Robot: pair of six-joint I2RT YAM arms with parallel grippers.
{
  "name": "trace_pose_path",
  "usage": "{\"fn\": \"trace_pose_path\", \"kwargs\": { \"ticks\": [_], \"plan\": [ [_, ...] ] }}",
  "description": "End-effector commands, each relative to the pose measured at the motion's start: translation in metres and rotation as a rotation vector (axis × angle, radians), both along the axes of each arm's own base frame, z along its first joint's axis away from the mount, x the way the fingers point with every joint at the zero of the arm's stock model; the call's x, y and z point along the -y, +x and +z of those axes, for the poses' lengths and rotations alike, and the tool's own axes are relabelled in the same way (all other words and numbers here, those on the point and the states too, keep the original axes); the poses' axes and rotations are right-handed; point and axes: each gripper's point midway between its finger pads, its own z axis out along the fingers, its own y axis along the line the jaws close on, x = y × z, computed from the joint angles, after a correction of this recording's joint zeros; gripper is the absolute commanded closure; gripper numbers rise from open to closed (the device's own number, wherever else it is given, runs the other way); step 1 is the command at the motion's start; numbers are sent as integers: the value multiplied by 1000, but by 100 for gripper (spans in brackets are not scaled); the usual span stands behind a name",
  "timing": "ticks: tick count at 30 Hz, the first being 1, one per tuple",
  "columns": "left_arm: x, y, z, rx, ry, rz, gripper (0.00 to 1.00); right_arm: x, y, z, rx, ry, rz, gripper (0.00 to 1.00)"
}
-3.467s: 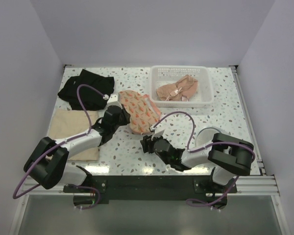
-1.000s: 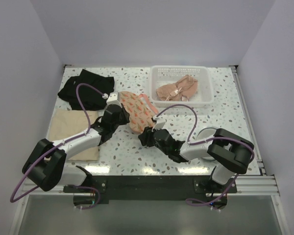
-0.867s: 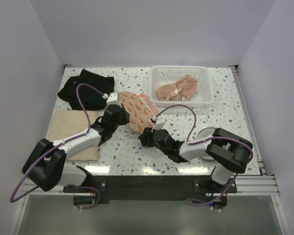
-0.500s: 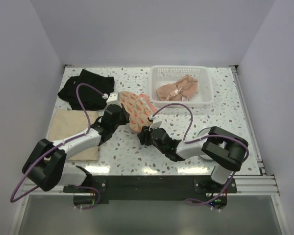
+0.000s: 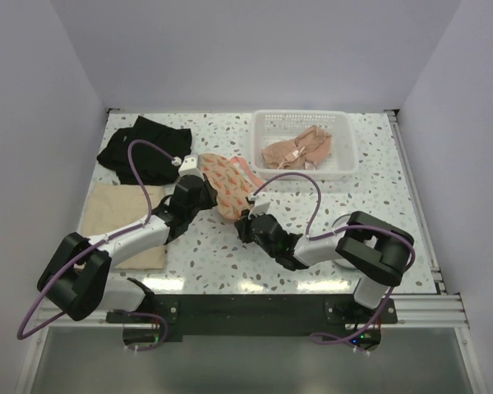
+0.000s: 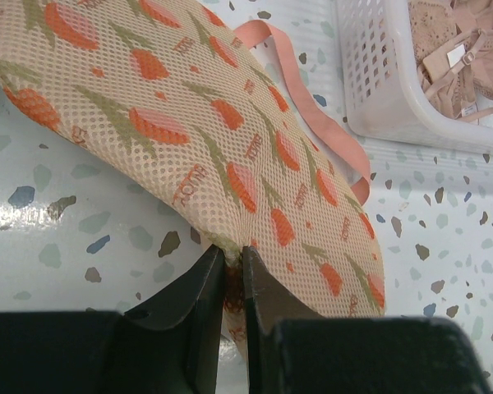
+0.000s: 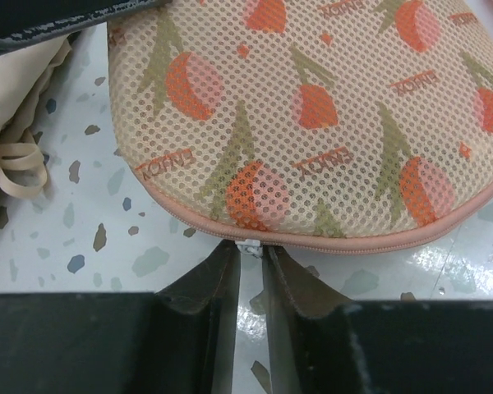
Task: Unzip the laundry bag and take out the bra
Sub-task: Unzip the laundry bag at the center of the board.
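The laundry bag, peach mesh with orange tulips, lies mid-table with its zip closed. No bra shows through it. My left gripper is at the bag's left edge. In the left wrist view, that gripper is shut on a pinch of the bag's mesh. My right gripper is at the bag's near edge. In the right wrist view, the right gripper has its tips closed on the small white zipper pull, just below the pink zip seam of the bag.
A white basket at the back right holds beige lingerie. A black garment lies at the back left, and a beige cloth lies under the left arm. The bag's pink strap trails toward the basket.
My right gripper has slid forward and left to the bag's near edge, and its jaws have narrowed onto the zipper pull. The left gripper has kept its grip.
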Motion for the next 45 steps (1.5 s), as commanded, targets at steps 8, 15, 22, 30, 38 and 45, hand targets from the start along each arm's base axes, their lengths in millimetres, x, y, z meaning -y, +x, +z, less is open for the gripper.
{"fn": "trace_pose_path", "kwargs": {
  "ticks": [8, 15, 22, 30, 38, 45],
  "plan": [
    [5, 8, 12, 46, -27, 6, 82, -2, 3, 34, 63, 49, 5, 100],
    [3, 6, 7, 37, -14, 10, 79, -13, -27, 29, 23, 45, 127, 100],
    [3, 6, 3, 42, -17, 4, 74, -32, -63, 5, -46, 45, 265, 100],
    [-1, 7, -15, -1, 23, 28, 62, -54, -53, 16, -22, 76, 267, 100],
    [-20, 1, -13, -9, 51, 106, 50, -72, -43, 24, -2, 76, 266, 100],
    [-45, -10, -4, 0, 76, 200, 44, -81, -38, 24, -2, 82, 264, 100]
  ]
}}
